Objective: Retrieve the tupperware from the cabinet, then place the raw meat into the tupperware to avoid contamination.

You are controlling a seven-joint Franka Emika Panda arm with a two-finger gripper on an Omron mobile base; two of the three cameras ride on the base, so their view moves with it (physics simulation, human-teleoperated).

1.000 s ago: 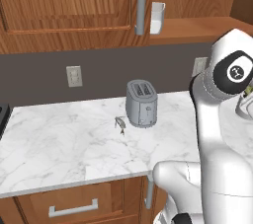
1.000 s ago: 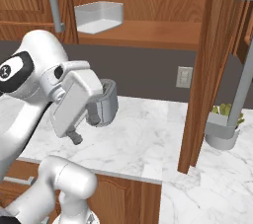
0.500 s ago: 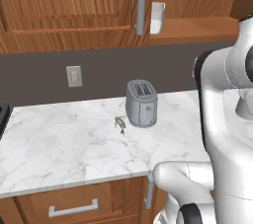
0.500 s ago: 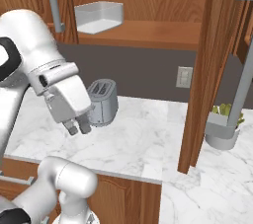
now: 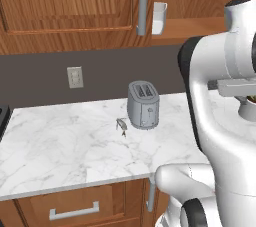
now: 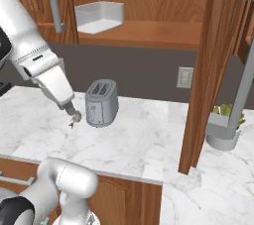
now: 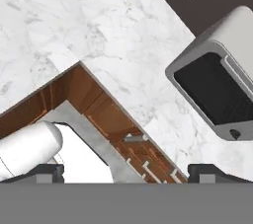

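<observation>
Swinging up from a second earlier, the gripper (image 6: 74, 115) hung beside the toaster (image 6: 101, 103). Its jaws stood apart, empty. Tupperware (image 6: 99, 17) waited on the cabinet (image 6: 149, 33) shelf.

A white marble worktop (image 5: 60, 146) is being carried by brown wood base units, with a drawer (image 5: 75, 210) and its horizontal grey handle seen below the edge. A dark grey wall (image 5: 40, 78) is being shown behind, fitted with a pale outlet plate (image 5: 75, 77). A silver toaster (image 6: 101, 103) is being seen standing on the marble, and a potted plant (image 6: 224, 129) is standing further right.
</observation>
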